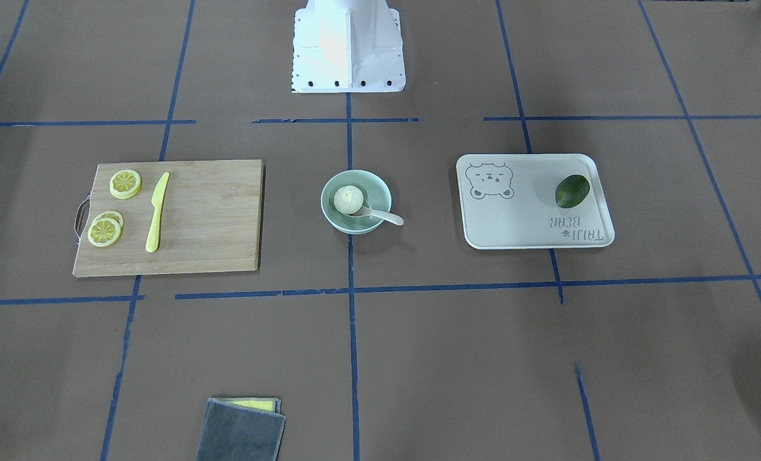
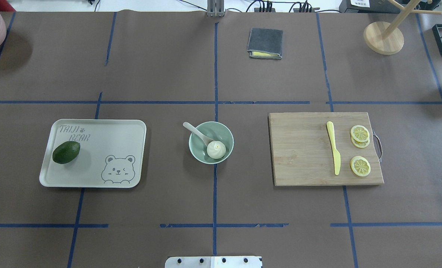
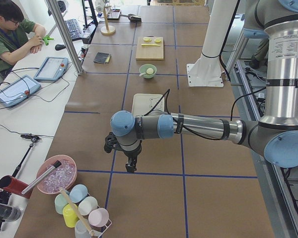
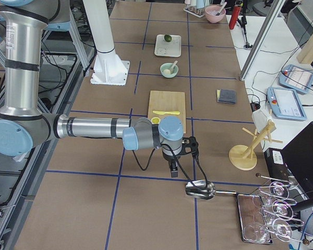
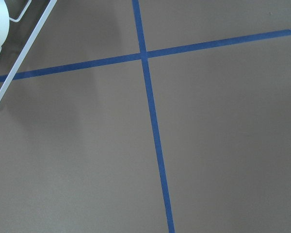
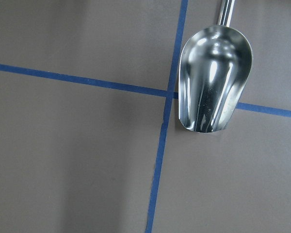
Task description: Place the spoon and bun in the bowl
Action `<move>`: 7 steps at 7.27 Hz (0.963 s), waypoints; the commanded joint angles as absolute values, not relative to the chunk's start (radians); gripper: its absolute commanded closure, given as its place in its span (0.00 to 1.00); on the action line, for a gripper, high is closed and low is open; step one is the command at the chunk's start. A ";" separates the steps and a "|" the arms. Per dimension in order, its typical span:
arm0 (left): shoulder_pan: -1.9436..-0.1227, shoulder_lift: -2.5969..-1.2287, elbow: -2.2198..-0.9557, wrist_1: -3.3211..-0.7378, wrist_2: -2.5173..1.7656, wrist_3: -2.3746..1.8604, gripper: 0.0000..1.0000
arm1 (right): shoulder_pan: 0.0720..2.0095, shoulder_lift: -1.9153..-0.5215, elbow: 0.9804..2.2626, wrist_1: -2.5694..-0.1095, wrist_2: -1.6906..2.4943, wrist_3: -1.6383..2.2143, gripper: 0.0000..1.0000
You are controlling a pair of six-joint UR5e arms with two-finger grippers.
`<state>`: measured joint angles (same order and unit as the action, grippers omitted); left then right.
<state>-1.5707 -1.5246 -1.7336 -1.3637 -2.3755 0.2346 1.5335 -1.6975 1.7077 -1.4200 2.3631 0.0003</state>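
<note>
The mint-green bowl stands at the table's middle. The white bun lies inside it. The off-white spoon rests in the bowl with its scoop beside the bun and its handle over the rim. My left gripper hangs above the table near its left end, far from the bowl. My right gripper hangs near the right end, also far from it. Both show only in the side views, so I cannot tell whether they are open or shut.
A wooden cutting board holds a yellow knife and lemon slices. A bear tray holds a dark green fruit. A folded grey cloth lies at the far side. A metal scoop lies below my right wrist.
</note>
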 commanded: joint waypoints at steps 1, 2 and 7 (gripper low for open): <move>-1.571 -1.517 -1.733 -1.364 -2.372 0.235 0.00 | 1.542 -1.669 1.710 -1.513 2.384 0.002 0.00; -1.571 -1.514 -1.741 -1.365 -2.373 0.238 0.00 | 1.542 -1.670 1.709 -1.517 2.381 0.003 0.00; -1.571 -1.506 -1.735 -1.364 -2.370 0.232 0.00 | 1.542 -1.680 1.710 -1.509 2.373 -0.006 0.00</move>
<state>-1.5708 -1.5076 -1.7348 -1.3637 -2.3701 0.2318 1.5416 -1.6756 1.7098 -1.5108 2.3762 -0.0026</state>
